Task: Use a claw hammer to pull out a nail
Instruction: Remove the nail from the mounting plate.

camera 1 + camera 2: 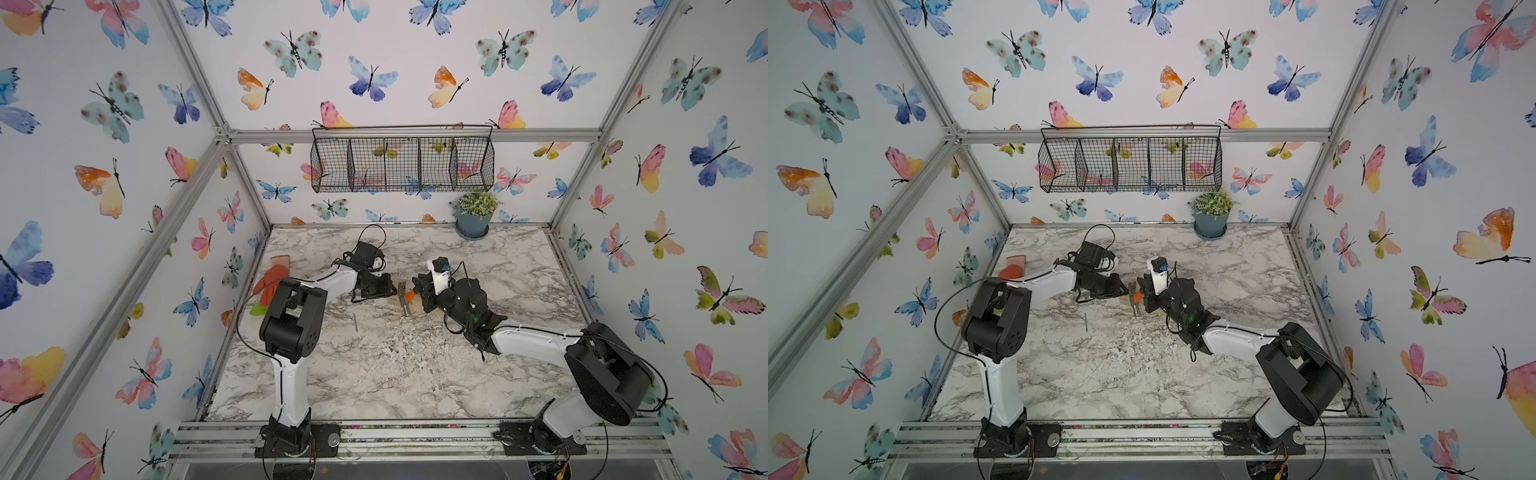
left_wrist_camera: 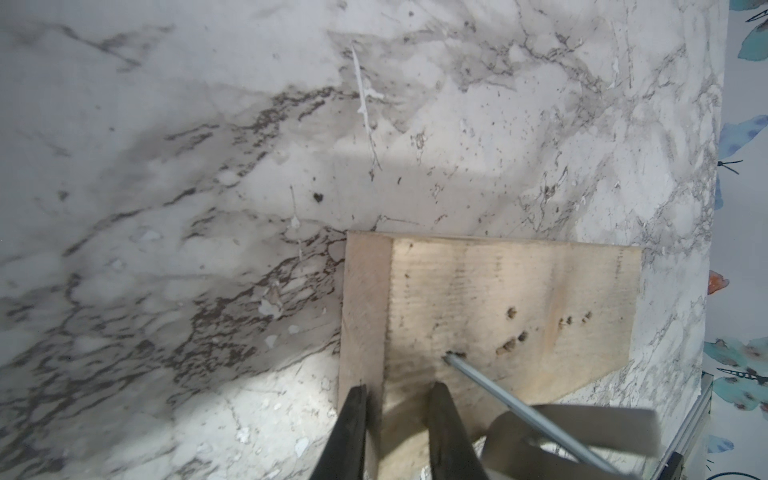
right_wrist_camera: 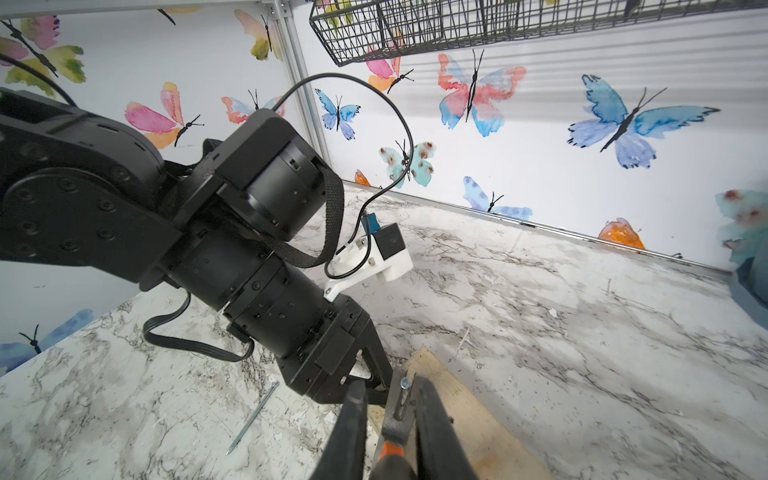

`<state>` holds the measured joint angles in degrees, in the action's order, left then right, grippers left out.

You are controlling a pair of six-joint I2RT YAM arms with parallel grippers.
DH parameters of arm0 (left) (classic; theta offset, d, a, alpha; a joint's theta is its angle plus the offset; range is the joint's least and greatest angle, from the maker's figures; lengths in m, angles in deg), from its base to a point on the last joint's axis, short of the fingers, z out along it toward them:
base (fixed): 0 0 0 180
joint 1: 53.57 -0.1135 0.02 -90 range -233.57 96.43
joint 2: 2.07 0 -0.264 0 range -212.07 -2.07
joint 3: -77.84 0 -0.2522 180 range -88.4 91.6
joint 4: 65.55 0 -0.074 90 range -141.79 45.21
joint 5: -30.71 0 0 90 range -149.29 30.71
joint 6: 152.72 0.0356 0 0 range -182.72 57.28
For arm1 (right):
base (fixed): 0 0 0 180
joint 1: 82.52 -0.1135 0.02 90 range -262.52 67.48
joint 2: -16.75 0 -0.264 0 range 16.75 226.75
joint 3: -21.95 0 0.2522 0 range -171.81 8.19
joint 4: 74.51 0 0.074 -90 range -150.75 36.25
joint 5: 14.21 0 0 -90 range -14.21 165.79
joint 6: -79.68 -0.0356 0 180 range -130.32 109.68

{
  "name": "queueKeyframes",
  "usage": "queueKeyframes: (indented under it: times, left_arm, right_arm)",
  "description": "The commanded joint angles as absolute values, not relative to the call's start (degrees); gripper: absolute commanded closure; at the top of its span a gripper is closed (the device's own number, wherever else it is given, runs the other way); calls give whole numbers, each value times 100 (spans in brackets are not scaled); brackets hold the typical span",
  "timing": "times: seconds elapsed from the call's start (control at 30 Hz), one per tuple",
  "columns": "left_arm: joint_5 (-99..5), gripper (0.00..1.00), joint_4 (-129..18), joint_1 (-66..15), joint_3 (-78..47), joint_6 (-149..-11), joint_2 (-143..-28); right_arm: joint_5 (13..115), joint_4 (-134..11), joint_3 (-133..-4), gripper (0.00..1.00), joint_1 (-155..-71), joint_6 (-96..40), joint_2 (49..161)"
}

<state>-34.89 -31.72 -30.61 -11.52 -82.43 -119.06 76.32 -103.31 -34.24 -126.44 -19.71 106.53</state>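
The claw hammer [image 3: 397, 419] has a silver head, an orange neck [image 3: 388, 451] and a black handle. My right gripper [image 3: 390, 384] is shut on that handle. The claw is hooked under the head of the nail [image 3: 405, 383]. The nail's grey shaft [image 2: 498, 392] leans out of a hole in the wooden board [image 2: 519, 291]. My left gripper [image 2: 399, 386] has its fingers a little apart, clamped at the board's near edge. In both top views the hammer [image 1: 402, 297] [image 1: 1133, 297] lies between the left gripper [image 1: 388, 291] and the right gripper [image 1: 424, 291].
A loose nail [image 1: 355, 322] [image 3: 253, 415] lies on the marble table in front of the left arm. Orange gloves [image 1: 270, 278] lie by the left wall. A potted plant [image 1: 476, 214] stands at the back and a wire basket [image 1: 401, 160] hangs above it.
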Motion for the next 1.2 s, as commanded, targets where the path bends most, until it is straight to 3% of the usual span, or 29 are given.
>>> queueKeyframes:
  times: [0.0, 1.17]
  left_arm:
    - [-4709, 81, -1798, -2861, -1885, -8118, -13374]
    - [-4760, 82, -1752, -2773, -1887, -8051, -13461]
  right_arm:
    - [7649, -10383, -3227, 97, -12699, -1617, 10974]
    - [7966, -10993, -2616, 97, -12831, -1644, 11167]
